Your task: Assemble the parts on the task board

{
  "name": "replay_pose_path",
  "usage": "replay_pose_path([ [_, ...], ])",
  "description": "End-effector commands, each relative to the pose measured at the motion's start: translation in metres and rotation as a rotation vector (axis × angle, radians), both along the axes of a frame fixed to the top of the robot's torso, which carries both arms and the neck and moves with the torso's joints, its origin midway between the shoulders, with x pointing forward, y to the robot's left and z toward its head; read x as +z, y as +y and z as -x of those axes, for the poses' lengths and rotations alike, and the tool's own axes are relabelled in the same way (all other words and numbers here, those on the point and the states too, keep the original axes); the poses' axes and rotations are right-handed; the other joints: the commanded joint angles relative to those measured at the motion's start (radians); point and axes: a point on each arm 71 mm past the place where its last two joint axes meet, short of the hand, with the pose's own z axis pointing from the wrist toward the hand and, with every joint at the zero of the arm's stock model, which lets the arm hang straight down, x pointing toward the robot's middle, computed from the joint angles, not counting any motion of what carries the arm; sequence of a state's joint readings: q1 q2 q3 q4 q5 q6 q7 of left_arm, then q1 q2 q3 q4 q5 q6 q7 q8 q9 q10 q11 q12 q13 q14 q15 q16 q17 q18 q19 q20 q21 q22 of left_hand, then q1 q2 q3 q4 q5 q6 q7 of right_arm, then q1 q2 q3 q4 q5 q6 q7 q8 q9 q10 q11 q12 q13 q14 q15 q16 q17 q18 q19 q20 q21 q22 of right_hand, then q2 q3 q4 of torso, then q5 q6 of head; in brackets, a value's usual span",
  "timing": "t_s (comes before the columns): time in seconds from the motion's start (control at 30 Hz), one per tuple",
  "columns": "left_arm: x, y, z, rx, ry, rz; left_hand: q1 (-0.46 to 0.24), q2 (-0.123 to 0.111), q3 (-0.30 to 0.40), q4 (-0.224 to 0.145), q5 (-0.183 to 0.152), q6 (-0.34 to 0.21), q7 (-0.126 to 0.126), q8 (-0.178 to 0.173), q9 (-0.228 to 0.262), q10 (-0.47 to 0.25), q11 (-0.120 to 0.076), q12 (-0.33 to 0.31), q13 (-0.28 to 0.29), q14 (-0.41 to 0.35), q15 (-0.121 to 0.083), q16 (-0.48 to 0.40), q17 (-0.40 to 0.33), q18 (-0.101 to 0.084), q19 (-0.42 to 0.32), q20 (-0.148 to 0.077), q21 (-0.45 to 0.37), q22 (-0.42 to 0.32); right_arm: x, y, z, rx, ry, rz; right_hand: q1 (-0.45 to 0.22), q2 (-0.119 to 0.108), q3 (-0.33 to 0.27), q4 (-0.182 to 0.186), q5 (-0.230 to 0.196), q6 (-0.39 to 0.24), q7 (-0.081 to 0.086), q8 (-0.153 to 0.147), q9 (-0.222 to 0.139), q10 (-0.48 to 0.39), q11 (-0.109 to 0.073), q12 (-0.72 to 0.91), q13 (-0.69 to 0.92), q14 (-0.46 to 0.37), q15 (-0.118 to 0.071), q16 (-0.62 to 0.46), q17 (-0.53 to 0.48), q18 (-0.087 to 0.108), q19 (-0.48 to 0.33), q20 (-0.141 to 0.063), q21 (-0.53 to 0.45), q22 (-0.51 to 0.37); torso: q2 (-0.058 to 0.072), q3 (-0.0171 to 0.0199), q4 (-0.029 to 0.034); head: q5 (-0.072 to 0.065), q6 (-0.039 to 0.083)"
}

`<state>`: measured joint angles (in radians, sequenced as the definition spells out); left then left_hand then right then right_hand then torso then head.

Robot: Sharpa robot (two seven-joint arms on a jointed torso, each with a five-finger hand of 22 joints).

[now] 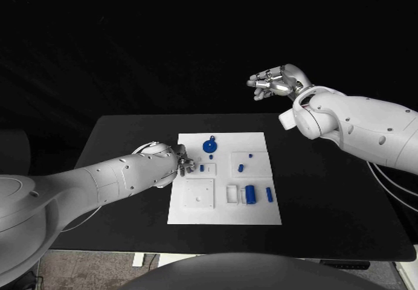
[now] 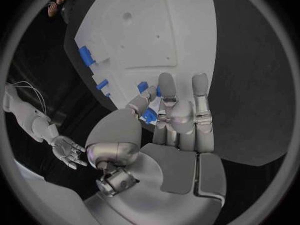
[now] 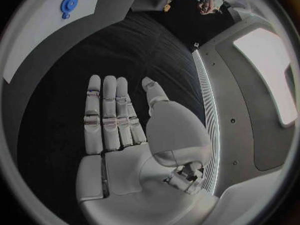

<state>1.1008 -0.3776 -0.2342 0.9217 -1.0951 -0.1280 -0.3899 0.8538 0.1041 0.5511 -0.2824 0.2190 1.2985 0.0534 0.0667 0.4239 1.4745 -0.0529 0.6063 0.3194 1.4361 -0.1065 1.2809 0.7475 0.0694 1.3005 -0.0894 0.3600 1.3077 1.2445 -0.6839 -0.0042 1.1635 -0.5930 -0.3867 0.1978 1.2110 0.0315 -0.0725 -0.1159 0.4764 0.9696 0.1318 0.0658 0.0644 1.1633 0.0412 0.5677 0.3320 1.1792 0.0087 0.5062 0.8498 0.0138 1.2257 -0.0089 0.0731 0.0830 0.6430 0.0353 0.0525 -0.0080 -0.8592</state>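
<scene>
White task board (image 1: 225, 208) lying flat at the centre of the black table (image 1: 331, 199), with blue parts spread over it. A round blue gear-like part (image 1: 209, 145) lies near the board's far edge; a small blue peg (image 1: 240, 165) and a smaller blue piece (image 1: 249, 156) lie toward the board's middle; a blue cylinder (image 1: 250, 194) rests in a recess near the board's near edge, with a slimmer blue bar (image 1: 269, 194) just beside it.

Left hand (image 1: 165, 158) positioned over the board's left edge, fingers curled inward. In the left wrist view the left hand's thumb and fingers (image 2: 164, 97) pinch a small blue part (image 2: 149, 116) just above the board; a second small blue part (image 1: 202, 168) stands on the board close to the fingertips.

Right hand (image 1: 277, 82) raised well beyond the board's far edge, off the table surface. In the right wrist view its fingers (image 3: 106, 112) are extended side by side, the thumb set apart, and the palm holds nothing.
</scene>
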Motion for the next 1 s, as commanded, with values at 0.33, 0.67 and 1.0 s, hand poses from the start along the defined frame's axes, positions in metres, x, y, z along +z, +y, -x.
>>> replay_pose_path([
  [0.33, -0.0059, -0.0039, 0.0055, -0.021, 0.059, -0.001, 0.028, 0.011, -0.013, 0.018, -0.009, 0.061, -0.068, -0.001, 0.001, 0.034, -0.015, -0.009, -0.004, -0.005, -0.008, -0.015, -0.02, -0.019, 0.008, -0.016, -0.015, 0.014, 0.0, 0.0022, 0.0007, 0.025, 0.004, 0.01, -0.008, -0.002, 0.011, 0.0, 0.011, 0.006, 0.0, -0.003, 0.0, 0.002, -0.006, -0.004, -0.002, -0.002, -0.003, 0.002, 0.0, -0.013, 0.001, 0.002, 0.002, -0.001, 0.0, 0.0005, 0.0012, -0.002, 0.002],
  [0.67, -0.0036, -0.0031, 0.0037, -0.005, 0.024, 0.016, 0.057, -0.018, -0.044, 0.064, -0.062, 0.019, -0.061, 0.0, 0.011, 0.028, -0.012, -0.038, 0.031, -0.009, -0.013, -0.045, -0.065, -0.039, 0.014, -0.034, -0.033, 0.012, -0.0002, 0.0022, 0.0007, 0.026, 0.005, 0.011, -0.008, -0.002, 0.011, 0.0, 0.011, 0.006, 0.0, -0.003, 0.0, 0.002, -0.006, -0.004, -0.002, -0.002, -0.003, 0.002, 0.0, -0.013, 0.001, 0.002, 0.002, -0.001, -0.001, 0.0005, 0.0014, -0.004, 0.003],
  [1.0, -0.0025, -0.0025, 0.0028, -0.002, 0.015, 0.021, 0.048, -0.077, -0.105, 0.11, -0.11, 0.019, -0.066, -0.001, 0.011, 0.029, -0.014, -0.055, 0.056, -0.01, -0.015, -0.051, -0.075, -0.045, 0.018, -0.037, -0.046, 0.011, -0.0001, 0.0022, 0.0007, 0.026, 0.005, 0.011, -0.01, -0.003, 0.013, 0.001, 0.012, 0.005, 0.001, -0.003, 0.0, 0.002, -0.006, -0.004, -0.002, -0.003, -0.003, 0.002, -0.001, -0.013, 0.001, 0.002, 0.002, -0.001, 0.0, 0.0002, 0.0005, -0.003, 0.004],
])
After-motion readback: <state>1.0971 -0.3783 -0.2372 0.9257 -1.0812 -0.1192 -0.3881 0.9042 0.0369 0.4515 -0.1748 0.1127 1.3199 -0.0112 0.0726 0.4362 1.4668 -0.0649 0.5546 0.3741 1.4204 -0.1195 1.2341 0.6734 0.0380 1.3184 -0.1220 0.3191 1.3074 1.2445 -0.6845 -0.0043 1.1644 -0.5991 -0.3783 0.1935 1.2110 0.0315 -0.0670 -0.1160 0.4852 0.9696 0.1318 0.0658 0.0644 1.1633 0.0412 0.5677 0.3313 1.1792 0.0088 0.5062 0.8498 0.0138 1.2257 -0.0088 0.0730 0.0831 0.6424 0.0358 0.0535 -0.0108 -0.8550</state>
